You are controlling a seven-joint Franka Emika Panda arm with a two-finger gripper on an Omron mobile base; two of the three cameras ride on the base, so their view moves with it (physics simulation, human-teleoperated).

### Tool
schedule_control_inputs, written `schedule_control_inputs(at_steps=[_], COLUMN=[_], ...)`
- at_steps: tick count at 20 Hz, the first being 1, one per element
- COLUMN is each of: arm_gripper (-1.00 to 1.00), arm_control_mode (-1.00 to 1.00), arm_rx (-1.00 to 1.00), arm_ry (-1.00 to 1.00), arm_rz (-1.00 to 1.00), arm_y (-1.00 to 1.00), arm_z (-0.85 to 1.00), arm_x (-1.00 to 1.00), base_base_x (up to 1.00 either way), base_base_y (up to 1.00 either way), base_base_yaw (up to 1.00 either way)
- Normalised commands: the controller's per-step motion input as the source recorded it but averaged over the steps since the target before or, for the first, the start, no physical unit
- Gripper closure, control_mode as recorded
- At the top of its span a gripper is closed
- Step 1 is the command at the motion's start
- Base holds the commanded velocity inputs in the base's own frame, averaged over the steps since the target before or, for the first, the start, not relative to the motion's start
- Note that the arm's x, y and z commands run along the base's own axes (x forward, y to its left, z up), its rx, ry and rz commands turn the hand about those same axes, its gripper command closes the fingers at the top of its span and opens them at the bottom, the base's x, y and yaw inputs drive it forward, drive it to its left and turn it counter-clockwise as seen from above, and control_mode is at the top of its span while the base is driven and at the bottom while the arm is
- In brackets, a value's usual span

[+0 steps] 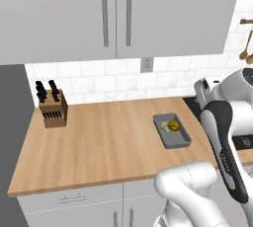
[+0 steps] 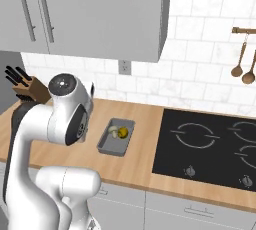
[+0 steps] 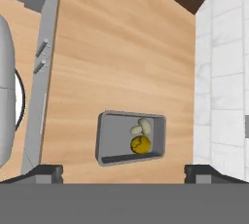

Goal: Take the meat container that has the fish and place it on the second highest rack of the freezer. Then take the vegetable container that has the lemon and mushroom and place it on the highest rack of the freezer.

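Looking down on a wooden kitchen counter point(image 1: 99, 142) where a grey vegetable container point(image 3: 113, 140) sits under the robot's hand

The counter runs beneath grey wall cabinets point(image 1: 116, 14) and a white tiled backsplash point(image 1: 108, 80), with a black cooktop point(image 2: 210, 146) set into it at the right end, two wooden spoons point(image 2: 243, 64) hanging above that, and a knife block point(image 1: 52, 107) near the back left. The container is a shallow rectangular tray, alone on bare wood left of the cooktop; its long axis runs from the counter's front edge toward the wall, slightly angled. Inside, toward the wall end, lie the yellow lemon point(image 3: 141, 144) and the pale mushroom point(image 3: 142, 127), just beside each other. The gripper point(image 3: 124, 172) hangs above the tray, its two dark tips spread wide, holding nothing
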Motion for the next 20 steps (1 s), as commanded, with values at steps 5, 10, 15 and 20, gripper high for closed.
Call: schedule_control_inputs(at_steps=[5, 10, 15, 20], arm_gripper=[-1.0, -1.0, -1.0, -1.0], arm_control_mode=[-1.0, -1.0, -1.0, -1.0], arm_rx=[-0.1, -0.12, -0.04, 0.0], arm_ry=[0.05, 0.19, 0.19, 0.0], arm_rz=[0.19, 0.15, 0.08, 0.03], arm_y=[0.0, 0.0, -0.01, -0.09], arm_z=[-0.73, -0.47, -0.3, -0.26], arm_x=[0.21, 0.0, 0.0, 0.24], base_base_x=[0.0, 0.0, 0.0, 0.0], base_base_y=[0.0, 0.0, 0.0, 0.0], base_base_yaw=[0.0, 0.0, 0.0, 0.0])
